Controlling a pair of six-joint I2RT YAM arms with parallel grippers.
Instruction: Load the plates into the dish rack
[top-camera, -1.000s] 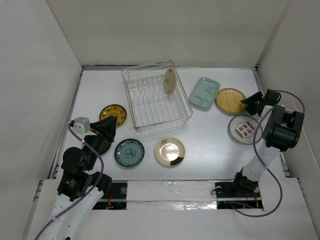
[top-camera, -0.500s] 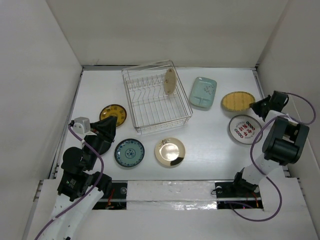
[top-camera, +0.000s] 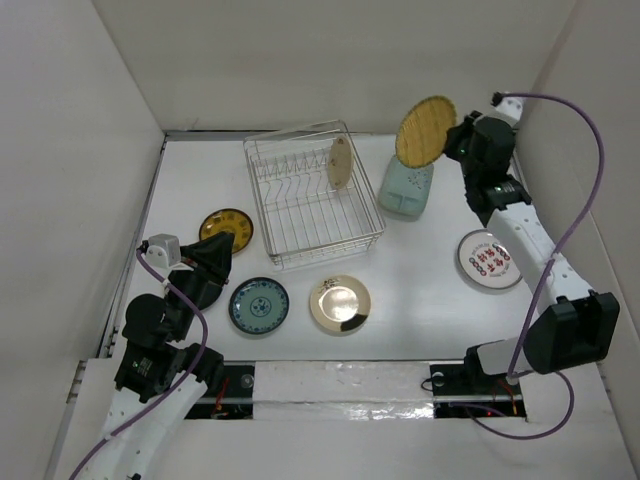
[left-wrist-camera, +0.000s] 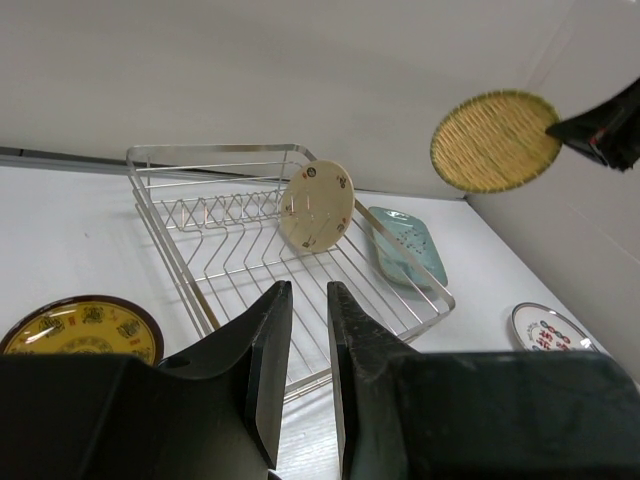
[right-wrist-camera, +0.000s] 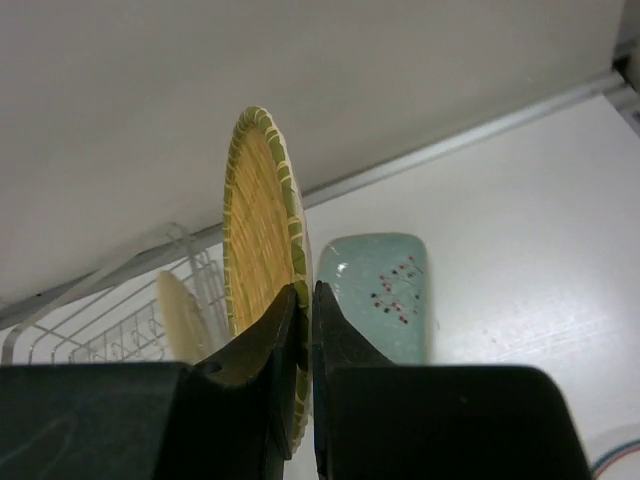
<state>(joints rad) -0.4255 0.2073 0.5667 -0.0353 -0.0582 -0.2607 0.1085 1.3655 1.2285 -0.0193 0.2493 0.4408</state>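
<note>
My right gripper (top-camera: 452, 135) is shut on the rim of a round tan woven plate (top-camera: 425, 130) with a green edge. It holds the plate on edge, high above the pale green squarish dish (top-camera: 405, 190), right of the silver wire dish rack (top-camera: 312, 195). The right wrist view shows the jaws (right-wrist-camera: 305, 295) pinching the tan plate (right-wrist-camera: 255, 210). A cream plate (top-camera: 340, 162) stands upright in the rack's slots. My left gripper (top-camera: 222, 245) is narrowly open and empty, held high by the yellow-and-dark-brown plate (top-camera: 226, 228), facing the rack (left-wrist-camera: 250, 220).
A teal-patterned plate (top-camera: 259, 305) and a glossy cream plate (top-camera: 340, 303) lie in front of the rack. A white plate with red marks (top-camera: 488, 259) lies at the right. White walls close in the left, back and right.
My right arm has lifted the tan plate off the table, turned it on edge and carried it up and left, over the green dish. The left arm has not moved.
</note>
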